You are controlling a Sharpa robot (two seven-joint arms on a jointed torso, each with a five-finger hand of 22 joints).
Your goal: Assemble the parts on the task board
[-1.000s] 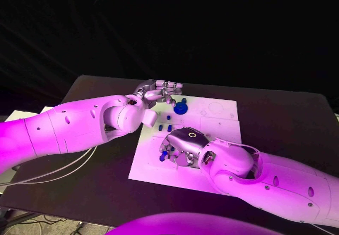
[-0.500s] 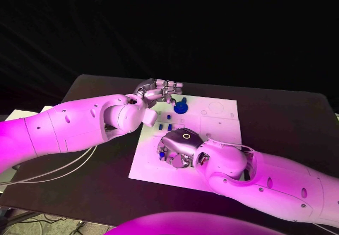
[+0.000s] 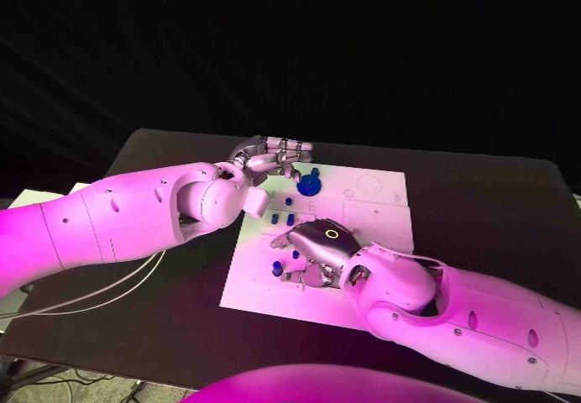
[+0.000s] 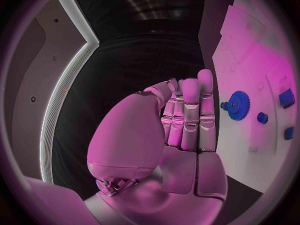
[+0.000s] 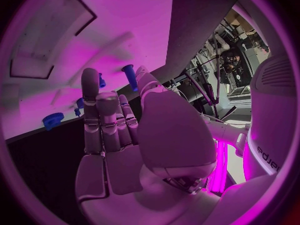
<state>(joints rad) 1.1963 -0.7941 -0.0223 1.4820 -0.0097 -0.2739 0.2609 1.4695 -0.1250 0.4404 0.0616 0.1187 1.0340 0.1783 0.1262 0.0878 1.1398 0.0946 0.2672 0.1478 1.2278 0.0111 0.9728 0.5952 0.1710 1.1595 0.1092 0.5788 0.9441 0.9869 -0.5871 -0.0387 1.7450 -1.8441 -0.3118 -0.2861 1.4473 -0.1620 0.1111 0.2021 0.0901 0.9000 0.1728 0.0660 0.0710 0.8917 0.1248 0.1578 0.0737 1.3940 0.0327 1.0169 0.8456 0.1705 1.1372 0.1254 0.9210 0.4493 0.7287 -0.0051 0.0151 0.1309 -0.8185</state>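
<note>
The white task board lies in the middle of the black table. A blue gear stands near its far left corner, with small blue pieces just in front of it. My left hand hovers at that corner, fingers straight and side by side, holding nothing; its wrist view shows the hand beside the gear. My right hand hangs over the board's near left part, empty, with a blue peg by its fingertips. In the right wrist view the peg lies just past the thumb.
Bare black table surrounds the board on all sides. Shallow recesses mark the board's surface. My two forearms cross the table's left and near right areas.
My right hand has shifted slightly back and forth over the board's near left part, staying by the blue peg. The left hand has not moved.
</note>
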